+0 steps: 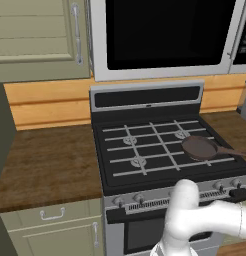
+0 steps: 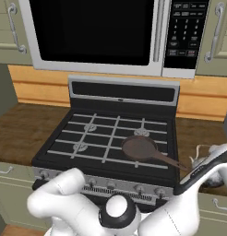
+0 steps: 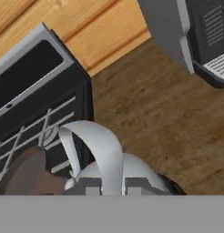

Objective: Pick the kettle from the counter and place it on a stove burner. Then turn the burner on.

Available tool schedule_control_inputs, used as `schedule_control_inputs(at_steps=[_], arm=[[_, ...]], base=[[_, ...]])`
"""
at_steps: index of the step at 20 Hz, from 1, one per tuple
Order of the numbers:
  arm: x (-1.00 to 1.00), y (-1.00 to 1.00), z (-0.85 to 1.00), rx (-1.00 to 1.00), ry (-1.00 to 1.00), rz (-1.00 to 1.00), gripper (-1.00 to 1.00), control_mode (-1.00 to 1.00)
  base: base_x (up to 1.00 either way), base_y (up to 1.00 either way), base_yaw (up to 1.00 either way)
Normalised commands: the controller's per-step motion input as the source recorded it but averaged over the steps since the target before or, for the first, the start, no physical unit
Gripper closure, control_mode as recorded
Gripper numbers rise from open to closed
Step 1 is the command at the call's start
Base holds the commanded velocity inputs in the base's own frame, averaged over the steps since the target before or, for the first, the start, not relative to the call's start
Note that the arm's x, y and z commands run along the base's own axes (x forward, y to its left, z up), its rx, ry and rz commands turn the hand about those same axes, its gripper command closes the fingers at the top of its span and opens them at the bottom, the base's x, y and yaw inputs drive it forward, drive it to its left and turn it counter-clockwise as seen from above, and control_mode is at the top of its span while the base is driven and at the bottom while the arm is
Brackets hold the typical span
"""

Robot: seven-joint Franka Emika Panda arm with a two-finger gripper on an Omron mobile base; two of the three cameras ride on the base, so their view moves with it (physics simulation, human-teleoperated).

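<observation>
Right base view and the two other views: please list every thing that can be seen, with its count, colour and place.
kettle: one, glossy white-silver, on the counter right of the stove, handle arching up between the gripper's tips.
frying pan: one, dark brown, on the front right burner, handle pointing right.
stove burner: four, grey under light-grey grates, on the black cooktop.
stove knobs: a row, grey, along the stove's front panel.
counter: dark brown wood, on both sides of the stove.
microwave: one, silver with black door, above the stove.
cabinets: pale green, above and below the counter.
grey appliance: one, at the counter's back right.
gripper: one, shut on the kettle's handle.
</observation>
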Motion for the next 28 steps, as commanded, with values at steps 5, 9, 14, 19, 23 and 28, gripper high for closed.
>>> schedule_control_inputs(at_steps=[5, 9, 14, 19, 23, 28], arm=[[-0.18, 1.00, 0.69, -0.07, -0.33, 0.03, 1.00, -1.00], [-0.11, 1.00, 0.45, 0.00, -0.38, 0.00, 1.00, -1.00], [-0.01, 1.00, 0.28, 0.01, -0.35, 0.00, 1.00, -1.00], [-0.10, 1.00, 0.33, 0.03, -0.08, 0.00, 1.00, -1.00], [-0.12, 1.00, 0.28, 0.01, 0.00, 0.00, 1.00, -1.00], [-0.07, 1.00, 0.01, 0.00, 0.04, 0.06, 1.00, -1.00]], base=[[0.00, 0.00, 0.00], [0.00, 0.00, 0.00], [0.00, 0.00, 0.00], [0.00, 0.00, 0.00], [0.00, 0.00, 0.00], [0.00, 0.00, 0.00]])
